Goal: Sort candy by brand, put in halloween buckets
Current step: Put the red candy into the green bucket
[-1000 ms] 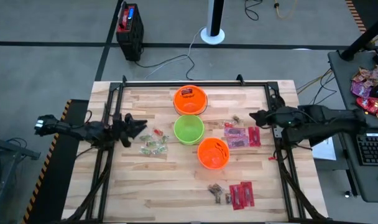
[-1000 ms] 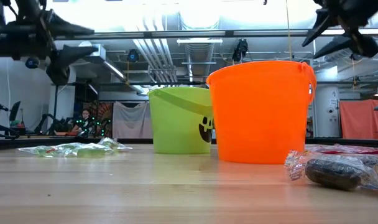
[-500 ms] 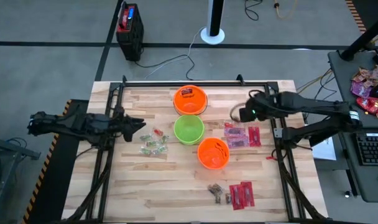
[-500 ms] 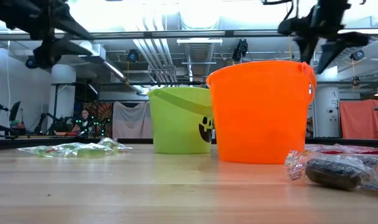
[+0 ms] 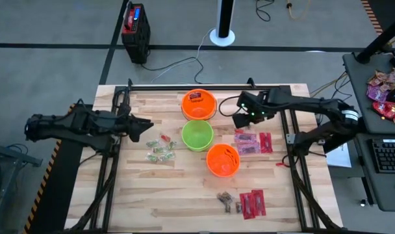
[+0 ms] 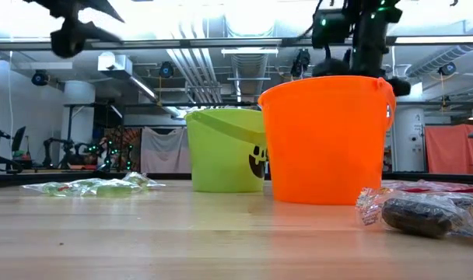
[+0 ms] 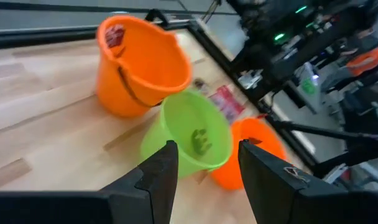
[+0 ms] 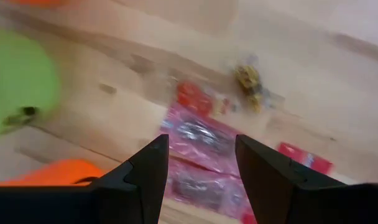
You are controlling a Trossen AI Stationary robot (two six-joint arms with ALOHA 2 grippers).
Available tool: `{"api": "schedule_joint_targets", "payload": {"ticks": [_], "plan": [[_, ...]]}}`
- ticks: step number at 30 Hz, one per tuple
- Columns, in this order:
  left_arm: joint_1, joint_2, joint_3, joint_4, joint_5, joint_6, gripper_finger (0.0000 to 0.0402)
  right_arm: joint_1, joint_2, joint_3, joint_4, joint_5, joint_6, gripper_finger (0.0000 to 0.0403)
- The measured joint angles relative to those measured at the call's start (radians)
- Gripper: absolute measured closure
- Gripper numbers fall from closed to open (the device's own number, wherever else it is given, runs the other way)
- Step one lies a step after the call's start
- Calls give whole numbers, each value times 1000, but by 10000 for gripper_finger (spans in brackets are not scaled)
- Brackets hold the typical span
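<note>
Three buckets stand in a row mid-table: a far orange bucket point(image 5: 199, 104) with a red packet inside point(image 7: 114, 34), a lime green bucket point(image 5: 197, 134) and a near orange bucket point(image 5: 222, 160). Pale green-yellow candy point(image 5: 160, 149) lies left of them. Pink-purple packets point(image 5: 247, 143) and red packets point(image 5: 266, 142) lie to their right, with a small gold-brown piece point(image 8: 248, 78). More red packets point(image 5: 253, 203) and dark brown pieces point(image 5: 229, 201) lie near the front edge. My left gripper point(image 5: 147, 127) hovers open left of the buckets. My right gripper point(image 5: 238, 120) hovers open above the pink-purple packets point(image 8: 201, 143).
A black metal frame point(image 5: 204, 86) runs round the table's far and side edges. Bare wood lies along the near left part of the table point(image 5: 152, 195). In the low view my left gripper hangs well above the bucket rims, my right one near rim height.
My right gripper has swung from the table's right edge toward the left, ending between the far orange bucket and the pink-purple packets. My left gripper has risen and edged slightly toward the far edge. No candy or bucket has moved.
</note>
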Motion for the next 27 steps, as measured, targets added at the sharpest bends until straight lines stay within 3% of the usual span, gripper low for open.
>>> {"api": "schedule_joint_targets", "payload": {"ticks": [3,8,10,13,17,20,23,27], "plan": [[0,36,65,0,9,17,249,1,40,-8,-70,-52,10,225],[17,114,162,-122,-174,49,249,22,88,-46,-87,-105,-29,225],[28,147,195,-191,-170,51,249,37,89,-65,-72,-106,-78,225],[48,183,213,-248,-49,63,249,50,75,-97,-17,-102,-210,225],[99,222,203,-250,207,141,249,49,78,-113,-19,-86,-398,225],[126,249,202,-250,278,199,249,50,79,-114,0,-77,-518,225],[129,274,202,-250,198,295,249,48,79,-119,57,-89,-487,225],[129,302,201,-249,73,311,249,50,78,-138,98,-104,-627,225]]}}
